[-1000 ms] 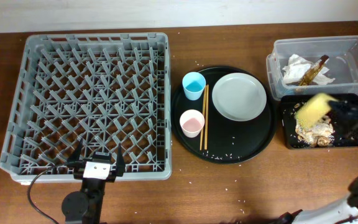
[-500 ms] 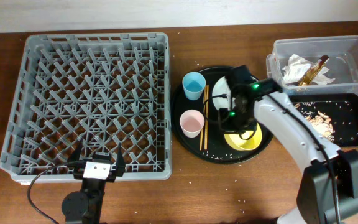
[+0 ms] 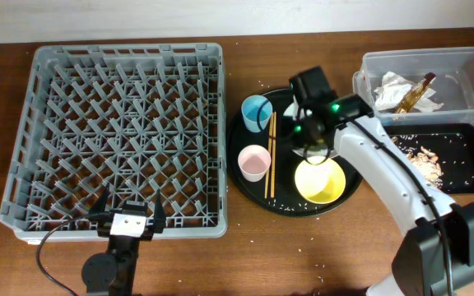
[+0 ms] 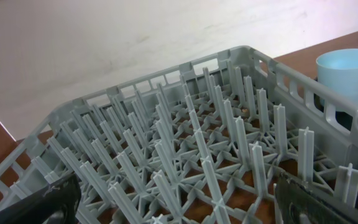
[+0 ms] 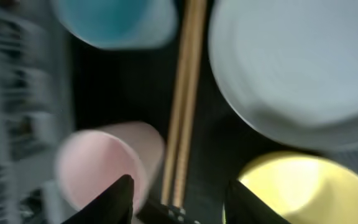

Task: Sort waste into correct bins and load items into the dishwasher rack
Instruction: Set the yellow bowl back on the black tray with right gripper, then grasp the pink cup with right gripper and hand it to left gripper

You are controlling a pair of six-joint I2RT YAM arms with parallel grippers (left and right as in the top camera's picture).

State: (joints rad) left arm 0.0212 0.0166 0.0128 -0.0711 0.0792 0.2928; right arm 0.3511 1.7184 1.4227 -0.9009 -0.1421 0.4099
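1. chopsticks [image 5: 183, 106]: the wooden pair lies side by side on the round black tray [image 3: 253, 191], directly under the right gripper [image 5: 180, 190], in line with the gap between its fingers.
2. the right gripper's fingers stand apart and hold nothing. the left gripper [image 4: 179, 208] is also spread and empty, at the near edge of the dishwasher rack [image 3: 126, 131], well apart from the tray.
3. the sticks' long axis runs straight ahead of the right gripper, crosswise to the line between its fingers. we judge that a plain descent would let the fingers close across both sticks.
4. the sticks' far ends point ahead into the gap between the light blue cup [image 5: 114, 22] and the grey plate [image 5: 297, 68]. blur hides which end is thinner.
5. the pinkish cup [image 5: 101, 171] sits just left of the fingers and the yellow bowl [image 5: 284, 186] just right, so we judge there is little room to either side.
6. the right arm is by far the nearer. the rack lies off to its left.
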